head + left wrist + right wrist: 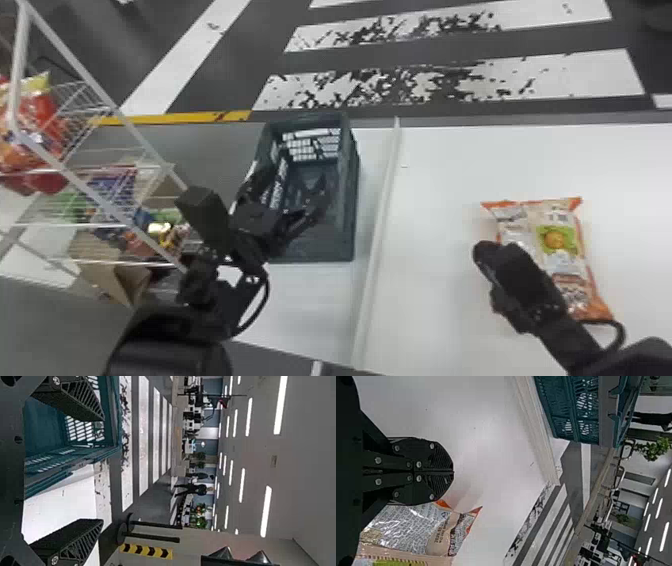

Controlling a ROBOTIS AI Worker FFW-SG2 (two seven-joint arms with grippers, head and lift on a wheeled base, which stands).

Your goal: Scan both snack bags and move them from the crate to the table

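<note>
The floor (pixel 270 60), dark with worn white stripes, spreads beyond the counter. The white counter (pixel 450 165) runs across the front, divided by a raised pale ridge (pixel 382 210). At the left stands a white wire rack (pixel 82 70); its upper shelf holds red and orange packets (pixel 37 115), and more packets, blue, green and yellow, sit lower down.

The dark green crate (pixel 350 200) is on the counter between the rack and the ridge, just left of the ridge, its open top facing up. The bag (pixel 555 240), orange at its ends with a green patch, lies flat on the counter, well to the right of the ridge.

The left gripper (pixel 292 187) is at the crate's opening in the head view, its fingers wide apart; how deep they are, I cannot tell. In the left wrist view one finger shows against the crate, the other against the white counter.

The right gripper (pixel 482 250) is beside the bag's left edge, its fingers (pixel 441 461) together, with nothing clamped between them.
</note>
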